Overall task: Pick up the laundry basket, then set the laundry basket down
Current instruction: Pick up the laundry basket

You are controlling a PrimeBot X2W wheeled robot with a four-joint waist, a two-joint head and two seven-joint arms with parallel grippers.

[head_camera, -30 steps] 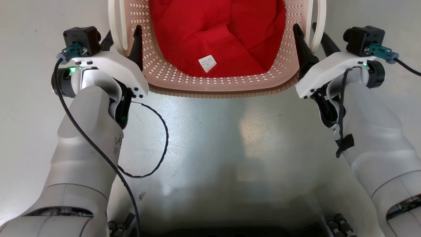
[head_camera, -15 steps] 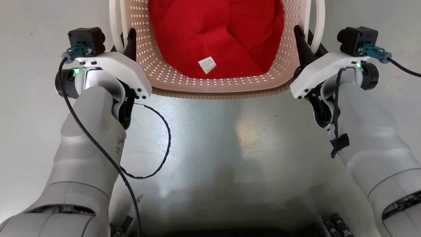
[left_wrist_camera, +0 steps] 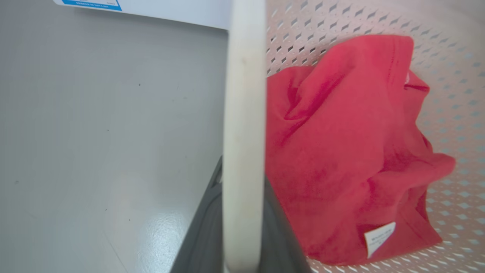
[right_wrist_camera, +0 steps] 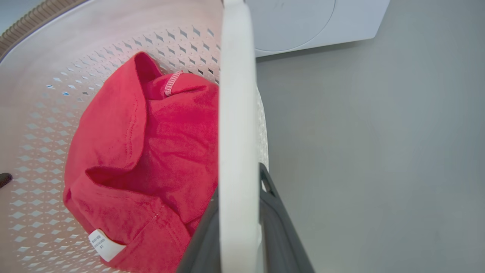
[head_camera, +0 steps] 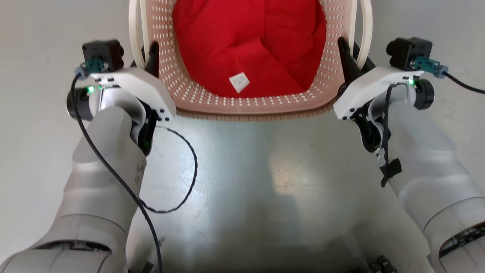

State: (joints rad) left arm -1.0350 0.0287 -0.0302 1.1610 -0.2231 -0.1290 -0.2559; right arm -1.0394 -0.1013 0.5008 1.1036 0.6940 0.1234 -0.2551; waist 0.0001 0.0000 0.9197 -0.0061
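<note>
Laundry basket [head_camera: 250, 110]: you see one
Handles: two, left handle [head_camera: 133, 30], right handle [head_camera: 364, 30]
Red garment [head_camera: 250, 41]: one
Pincers: two, left pincer [head_camera: 148, 53], right pincer [head_camera: 350, 51]
Washing machine [right_wrist_camera: 303, 22]: one

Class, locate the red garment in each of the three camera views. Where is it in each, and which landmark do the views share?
Head view: red garment top centre, inside the laundry basket.
Left wrist view: garment in the right half, beside the basket's white handle.
Right wrist view: garment left of centre.
Shared landmark: the garment's white label.
</note>
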